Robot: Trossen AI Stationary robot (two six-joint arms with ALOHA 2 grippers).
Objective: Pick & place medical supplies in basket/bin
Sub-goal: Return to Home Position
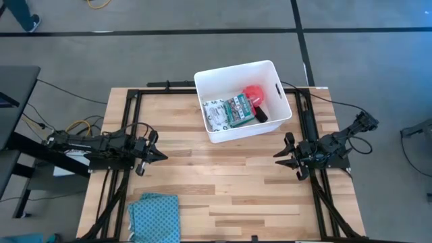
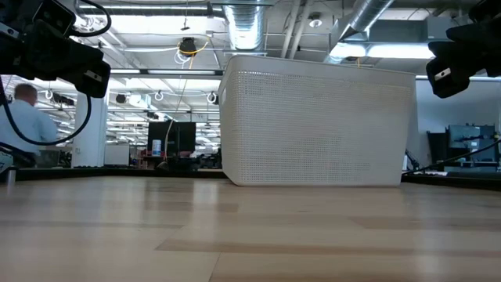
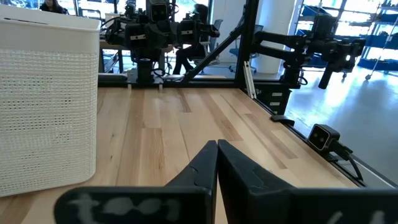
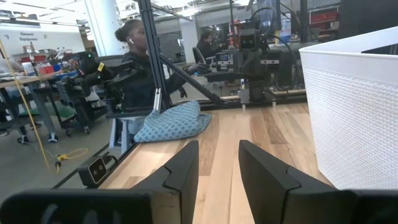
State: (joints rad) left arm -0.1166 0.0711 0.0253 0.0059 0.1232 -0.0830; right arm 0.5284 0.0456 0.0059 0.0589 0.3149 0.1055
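The white bin point(image 1: 243, 101) stands at the table's far middle. Inside it lie a flat white patterned packet point(image 1: 216, 113), a green-and-red pack point(image 1: 239, 111), a pink-red disc point(image 1: 254, 94) and a small black piece point(image 1: 260, 116). My left gripper point(image 1: 162, 155) hovers level at the table's left side, shut on nothing; its wrist view shows the fingers point(image 3: 216, 149) closed together, with the bin point(image 3: 46, 99) beside them. My right gripper point(image 1: 278, 156) hovers level at the right side, open and empty point(image 4: 219, 152), near the bin's wall point(image 4: 354, 106).
A folded teal cloth point(image 1: 154, 214) lies at the table's near left corner, also seen in the right wrist view point(image 4: 174, 121). Bare wood stretches between the two grippers. Black frame rails run along the table's edges. People are in the room beyond point(image 4: 134, 56).
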